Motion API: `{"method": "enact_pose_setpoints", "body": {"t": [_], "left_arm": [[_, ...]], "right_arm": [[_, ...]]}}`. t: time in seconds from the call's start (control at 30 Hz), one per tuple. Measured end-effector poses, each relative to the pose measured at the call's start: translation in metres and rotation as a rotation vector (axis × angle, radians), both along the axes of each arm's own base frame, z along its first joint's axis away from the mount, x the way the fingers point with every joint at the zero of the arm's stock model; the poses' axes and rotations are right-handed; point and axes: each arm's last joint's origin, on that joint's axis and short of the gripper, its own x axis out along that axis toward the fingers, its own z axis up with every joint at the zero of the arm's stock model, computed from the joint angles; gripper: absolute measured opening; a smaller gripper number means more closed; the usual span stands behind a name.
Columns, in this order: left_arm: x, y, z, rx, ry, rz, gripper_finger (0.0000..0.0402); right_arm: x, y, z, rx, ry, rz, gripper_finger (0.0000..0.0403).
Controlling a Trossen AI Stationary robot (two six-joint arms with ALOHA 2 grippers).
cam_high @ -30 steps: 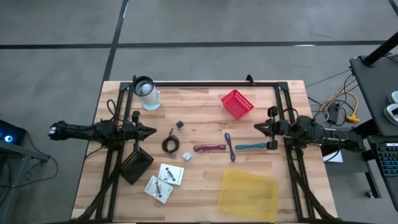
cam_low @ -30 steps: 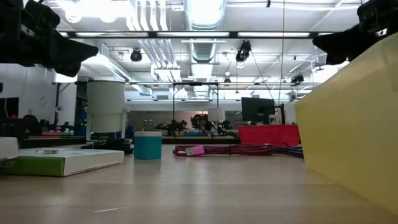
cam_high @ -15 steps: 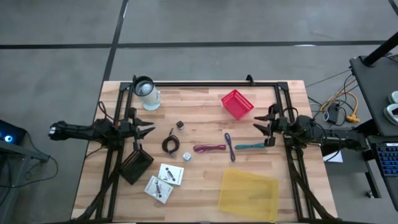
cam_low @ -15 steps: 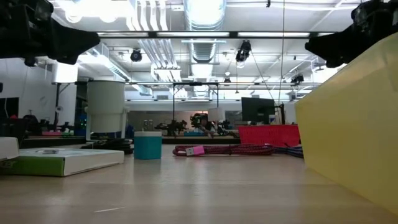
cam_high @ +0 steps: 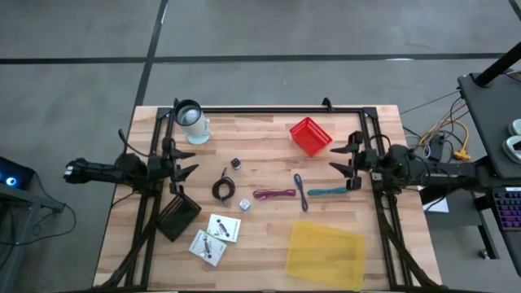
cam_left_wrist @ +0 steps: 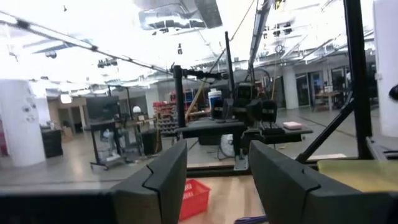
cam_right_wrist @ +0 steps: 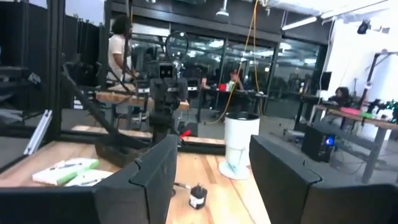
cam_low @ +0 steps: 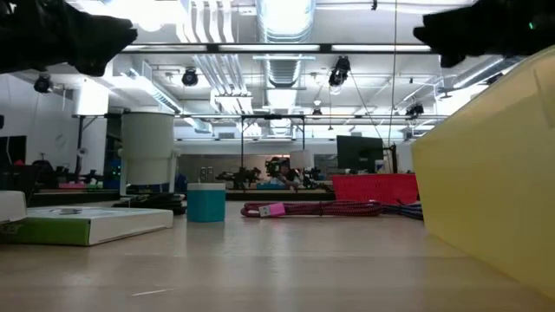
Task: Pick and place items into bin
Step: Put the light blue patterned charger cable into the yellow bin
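1. The left hand (cam_high: 186, 165) hung above the left edge of the wooden slatted surface (cam_high: 269, 130), its two dark fingers (cam_left_wrist: 163, 180) parted with a clear gap and nothing between them. In this raised, empty position it obstructed no item.

2. The right hand (cam_high: 341, 163) hung at the right edge of the surface, fingers (cam_right_wrist: 152, 171) likewise spread and empty, facing inward across the items.

3. The items lay loose in the middle band of the surface, between the two hands:
   - a black coiled cable (cam_high: 223, 190), left of centre;
   - a maroon bundled cable (cam_high: 274, 194), at centre;
   - a purple bundled cable (cam_high: 300, 191), just right of it;
   - a teal bundled cable (cam_high: 329, 191), nearest the right hand;
   - two white square boxes (cam_high: 223, 227), near-left;
   - a tiny black piece (cam_high: 235, 163) and a tiny white piece (cam_high: 243, 205).

4. A red square bin (cam_high: 310, 135) sat far-right and a yellow flat tray-like bin (cam_high: 324, 255) near-right; neither showed any item inside.

5. A white container with a black rim (cam_high: 191, 120) stood upright at the far-left corner, apart from the items.

6. Judgement: with both hands empty and all items flat on the surface, no pick had begun; the teal cable appeared the easiest first reach for the right hand.
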Motion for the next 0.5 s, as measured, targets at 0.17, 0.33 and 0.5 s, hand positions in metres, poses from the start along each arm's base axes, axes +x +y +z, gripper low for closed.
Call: {"method": "enact_pose_setpoints", "body": {"t": [0.17,0.33,0.5], "left_arm": [[0.0,0.0,-0.002,0.016,0.008,0.004,0.016],[0.001,0.0,-0.003,0.024,0.014,0.006,0.016],[0.001,0.0,-0.004,0.026,0.019,0.006,0.016]], "right_arm": [[0.017,-0.002,0.021,0.005,0.279,-0.001,0.0188],[0.033,-0.002,0.046,0.093,0.427,0.012,0.0182],[0.046,0.003,0.058,0.094,0.558,0.047,0.0182]]}}
